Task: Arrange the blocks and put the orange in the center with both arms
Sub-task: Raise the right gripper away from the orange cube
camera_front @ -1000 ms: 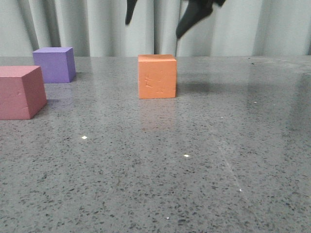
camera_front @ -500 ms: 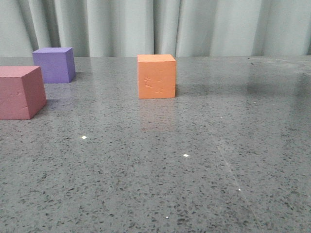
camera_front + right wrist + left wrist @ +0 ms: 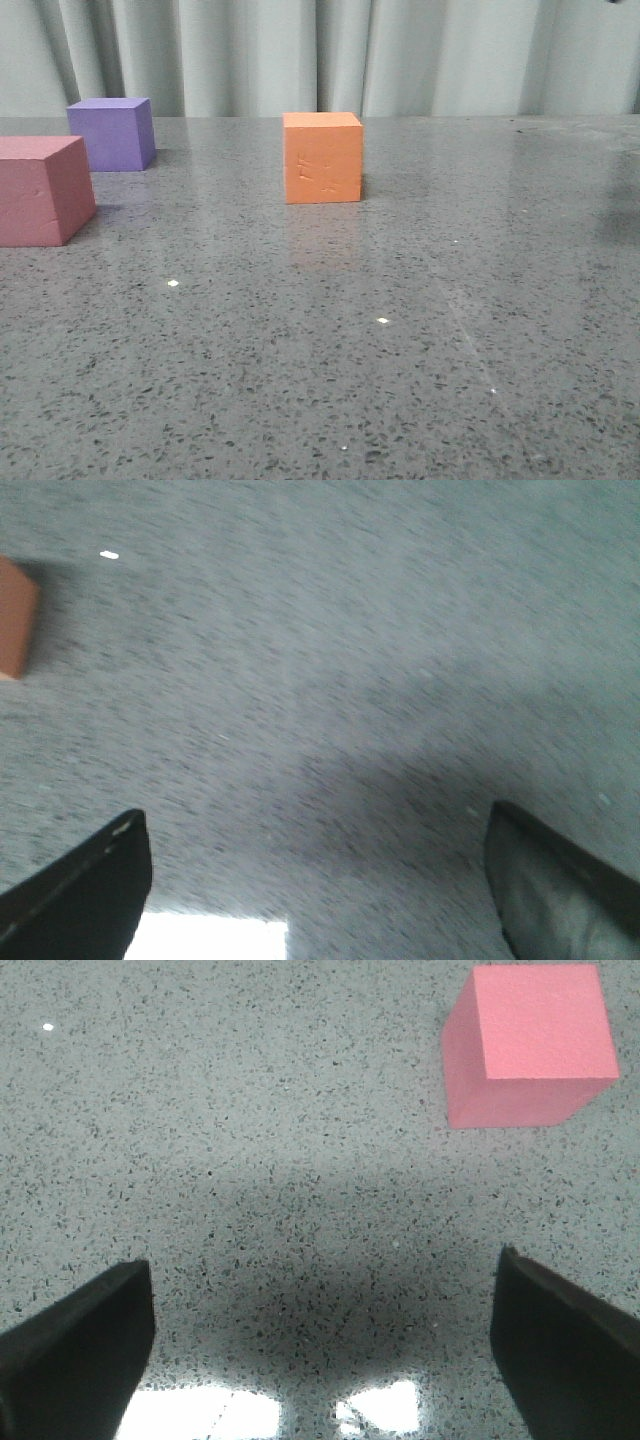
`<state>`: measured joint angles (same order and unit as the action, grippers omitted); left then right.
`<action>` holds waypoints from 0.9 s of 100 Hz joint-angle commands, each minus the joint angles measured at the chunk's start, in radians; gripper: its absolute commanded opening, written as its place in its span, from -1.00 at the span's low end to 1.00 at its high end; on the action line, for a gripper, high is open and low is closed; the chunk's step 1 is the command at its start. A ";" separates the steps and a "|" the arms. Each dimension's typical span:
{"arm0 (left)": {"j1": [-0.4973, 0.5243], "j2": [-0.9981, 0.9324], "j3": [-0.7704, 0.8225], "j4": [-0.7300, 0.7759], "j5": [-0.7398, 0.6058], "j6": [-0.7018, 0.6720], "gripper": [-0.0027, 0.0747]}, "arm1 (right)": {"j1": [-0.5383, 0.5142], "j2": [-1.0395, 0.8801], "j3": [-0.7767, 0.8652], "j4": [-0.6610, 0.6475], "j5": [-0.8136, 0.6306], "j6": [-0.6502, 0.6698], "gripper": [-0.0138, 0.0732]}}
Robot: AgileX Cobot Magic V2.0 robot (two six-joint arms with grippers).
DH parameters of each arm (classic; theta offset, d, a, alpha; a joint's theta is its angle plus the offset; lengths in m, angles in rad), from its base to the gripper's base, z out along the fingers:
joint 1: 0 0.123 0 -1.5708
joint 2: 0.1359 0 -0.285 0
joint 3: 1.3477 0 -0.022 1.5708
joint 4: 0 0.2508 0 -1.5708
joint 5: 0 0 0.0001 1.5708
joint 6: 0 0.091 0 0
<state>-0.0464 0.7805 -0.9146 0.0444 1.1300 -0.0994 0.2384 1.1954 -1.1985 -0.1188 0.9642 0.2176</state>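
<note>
- At the centre of the front view, the orange cube point(image 3: 322, 157) sits alone on the table point(image 3: 400, 330); my right gripper point(image 3: 318, 880), which hung above it a second ago, is gone from that frame.
- Far left, the pink-red cube point(image 3: 42, 190) and purple cube point(image 3: 112, 132) are unmoved.
- My right fingers are spread wide over bare table, holding nothing; the orange cube shows at the wrist view's left edge.
- My left gripper point(image 3: 322, 1345) is likewise released, the pink-red cube upper right.

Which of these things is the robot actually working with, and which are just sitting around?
Part of the job:
orange block
purple block
pink-red block
left claw and right claw, both open, holding nothing

Just there:
speckled grey table
pale curtain
</note>
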 commanded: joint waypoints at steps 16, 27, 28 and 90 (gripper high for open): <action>-0.001 -0.005 -0.035 0.000 -0.039 -0.001 0.72 | -0.109 -0.200 0.145 -0.023 -0.055 -0.016 0.84; -0.001 -0.005 -0.035 0.000 -0.031 -0.001 0.72 | -0.117 -0.284 0.202 -0.039 -0.042 -0.016 0.84; -0.001 -0.005 -0.035 0.000 -0.031 -0.001 0.72 | -0.117 -0.289 0.209 -0.040 -0.040 -0.016 0.84; -0.001 -0.003 -0.035 -0.035 -0.072 0.013 0.72 | -0.117 -0.470 0.300 -0.065 0.005 -0.016 0.84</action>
<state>-0.0464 0.7787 -0.9146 0.0363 1.1176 -0.0970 0.1256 0.7287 -0.8770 -0.1648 1.0129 0.2155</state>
